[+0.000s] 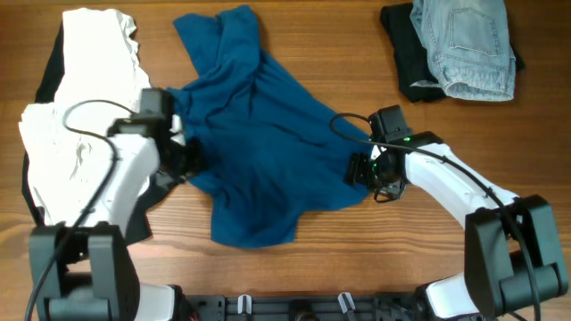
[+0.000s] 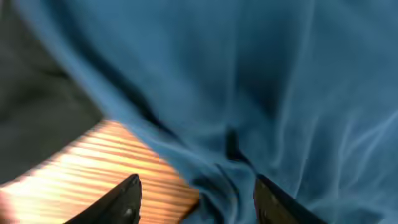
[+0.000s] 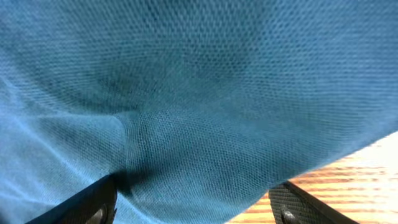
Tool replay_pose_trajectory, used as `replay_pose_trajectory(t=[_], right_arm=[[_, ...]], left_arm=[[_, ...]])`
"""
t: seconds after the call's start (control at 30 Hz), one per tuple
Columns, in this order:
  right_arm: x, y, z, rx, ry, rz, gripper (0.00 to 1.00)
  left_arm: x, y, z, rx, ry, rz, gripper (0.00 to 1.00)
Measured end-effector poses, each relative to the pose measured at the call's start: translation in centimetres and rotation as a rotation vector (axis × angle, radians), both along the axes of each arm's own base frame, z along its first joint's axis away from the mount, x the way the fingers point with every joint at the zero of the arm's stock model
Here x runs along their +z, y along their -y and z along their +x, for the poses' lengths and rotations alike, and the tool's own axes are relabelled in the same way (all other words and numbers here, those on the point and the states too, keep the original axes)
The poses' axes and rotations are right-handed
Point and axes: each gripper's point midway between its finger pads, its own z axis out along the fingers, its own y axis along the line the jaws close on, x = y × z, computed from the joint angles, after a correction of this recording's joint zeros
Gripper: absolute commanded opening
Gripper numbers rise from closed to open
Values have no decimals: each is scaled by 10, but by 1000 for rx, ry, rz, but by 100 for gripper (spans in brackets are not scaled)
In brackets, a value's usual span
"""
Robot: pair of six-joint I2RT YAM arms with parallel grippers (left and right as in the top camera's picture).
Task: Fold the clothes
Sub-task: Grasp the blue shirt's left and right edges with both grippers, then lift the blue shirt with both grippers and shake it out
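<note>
1. Overhead: the blue shirt (image 1: 254, 152) is sprawled crumpled across the middle of the table (image 1: 339, 53), with one part trailing up toward the far edge. The left gripper (image 1: 183, 156) sits at its left edge and the right gripper (image 1: 361, 169) at its right edge, both down low on the cloth. The white garment (image 1: 80, 125) is heaped at far left, touching the left arm. The denim (image 1: 468, 45) lies on a black garment (image 1: 415, 53) at top right, well apart from the shirt.

2. Left wrist: the left gripper (image 2: 196, 190) has its jaws apart, not pinching anything. A rolled fold of the shirt (image 2: 280, 81) runs between them, beside bare table (image 2: 106, 162). There's a dark patch at left that I can't identify.

3. Right wrist: the right gripper (image 3: 193, 202) is spread wide too. The shirt (image 3: 199, 93) lies beneath both fingers and the hem crosses the gap, with the table (image 3: 348, 180) showing at right. No pinch here either.

My take: this looks like the grab-and-flatten stage, so folding proper hasn't started. To do it well, I'd get one finger under the hem on each side and close on a single layer rather than a bunch. Then pull the two hands apart evenly so the wrinkles come out, and keep the left side from dragging the white heap along.
</note>
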Motion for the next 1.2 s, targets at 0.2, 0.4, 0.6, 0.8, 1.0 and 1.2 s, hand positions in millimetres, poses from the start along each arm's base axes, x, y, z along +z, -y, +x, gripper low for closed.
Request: replay_pose_trajectory(t=[0.2,0.4,0.6,0.8,1.0,1.2], right_arm=[[-3,2,-1,-27,26,3,74],[-3,1,0,-37,32,6,74],[-3,1,2,-41,42,8,54],[-8,1,4,-36,53,9,4],[-3,1,0,-17,33,11,4],[144,33,67,-39,327,86,4]], left_arm=[[-31,7,-20,53,-28,107,58],[-31,-10,-5,133,35,196,57],[-51,-12,8,158,36,216,22],[-52,-8,15,174,47,195,4],[-26,-23,-4,193,-88,238,4],[143,-23,54,191,286,175,4]])
